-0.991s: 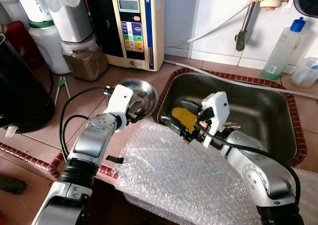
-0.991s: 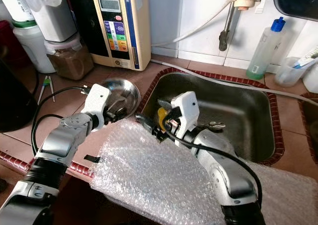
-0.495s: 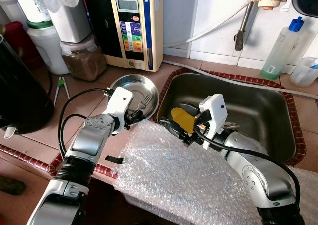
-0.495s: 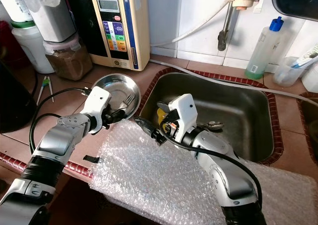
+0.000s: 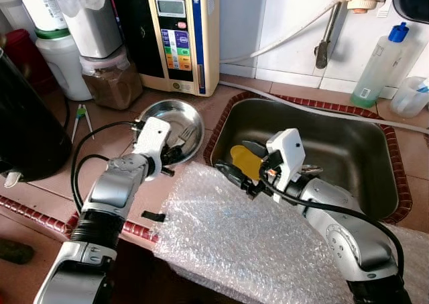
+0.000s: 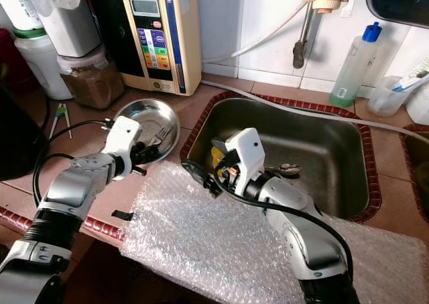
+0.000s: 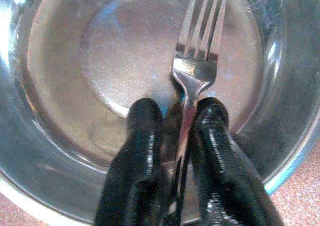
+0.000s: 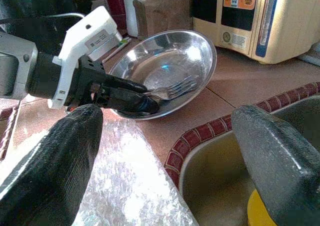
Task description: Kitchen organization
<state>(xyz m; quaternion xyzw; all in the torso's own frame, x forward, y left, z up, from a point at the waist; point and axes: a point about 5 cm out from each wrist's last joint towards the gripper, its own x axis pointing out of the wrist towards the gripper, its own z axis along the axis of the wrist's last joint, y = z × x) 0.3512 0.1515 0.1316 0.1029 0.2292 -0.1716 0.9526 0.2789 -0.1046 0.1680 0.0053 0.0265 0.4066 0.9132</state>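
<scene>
The left pincer [image 7: 177, 123] pinches the handle of a silver metal fork [image 7: 196, 61], tines lying in the round steel bowl [image 5: 191, 116] beside the sink's left edge; the right pincer [image 8: 165, 151] hovers spread nearby.

Counted on the counter: 1 steel bowl [image 5: 175, 121], with 1 fork [image 7: 195, 66] in it. 1 sink [image 5: 348, 119] is seen, w/ 1 yellow item [image 5: 245, 161] inside and perhaps 1 more metal utensil [image 6: 285, 170], too blurred to be named. 1 sheet of bubble wrap [image 5: 248, 237] is laid in front. 2 grippers are counted: left gripper [image 7: 178, 113], right gripper [image 8: 165, 146]. 1 water-filter unit [image 5: 179, 32], 1 blue-capped bottle [image 5: 379, 66] and approx. 3 jars [image 5: 110, 76] are lined up at the back.
</scene>
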